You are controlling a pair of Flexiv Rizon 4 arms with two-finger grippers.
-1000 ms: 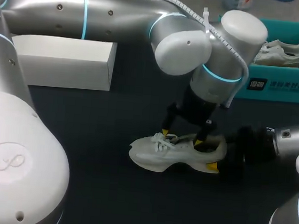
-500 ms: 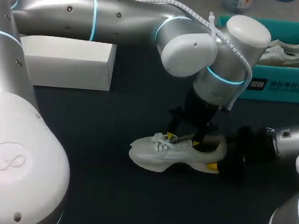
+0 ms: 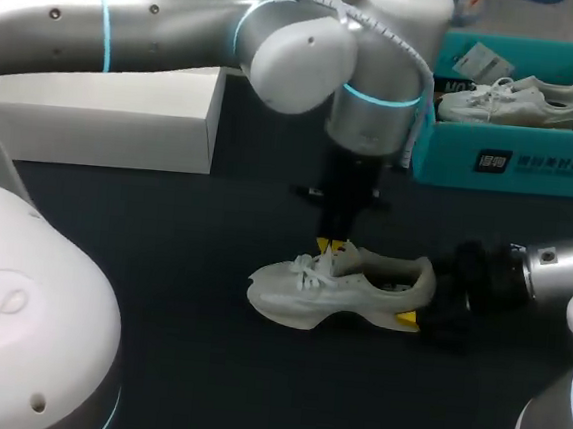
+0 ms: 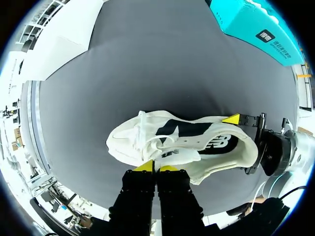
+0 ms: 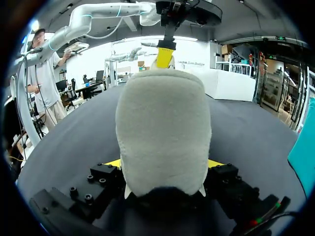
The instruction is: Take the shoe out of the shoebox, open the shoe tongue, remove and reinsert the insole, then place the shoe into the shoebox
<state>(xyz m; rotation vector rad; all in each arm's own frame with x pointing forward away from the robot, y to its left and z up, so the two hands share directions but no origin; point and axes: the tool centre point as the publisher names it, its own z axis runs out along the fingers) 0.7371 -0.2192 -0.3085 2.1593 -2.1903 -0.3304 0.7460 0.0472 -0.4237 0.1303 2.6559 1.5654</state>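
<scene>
Spanning the whole scene: dark table (image 3: 203,368), matte surface

Left arm (image 3: 163,23) comes in from the left side, reaches past the middle and hangs wrist-down over the table's centre. Right arm (image 3: 553,268) enters low from the right edge, lying nearly level with the table

White box (image 3: 105,113), long and plain, sits at the far left. Teal shoebox (image 3: 532,161) sits at the far right, open-topped, with a second pale shoe (image 3: 517,99) lying inside

Shoe (image 3: 335,289), off-white, stands on its sole near the table's middle, well apart from the shoebox. Toe points to the left, heel to the right

Right gripper (image 5: 163,164): clenched on the shoe's heel, one yellow tip on each flank of the heel cup, heel filling the gap between them

Left gripper (image 4: 157,167): fingers pressed together, tips side by side with no gap visible. It sits directly above the shoe at the tongue and laces, tips just at the tongue's upper edge. The tongue's edge is pinched between them
</scene>
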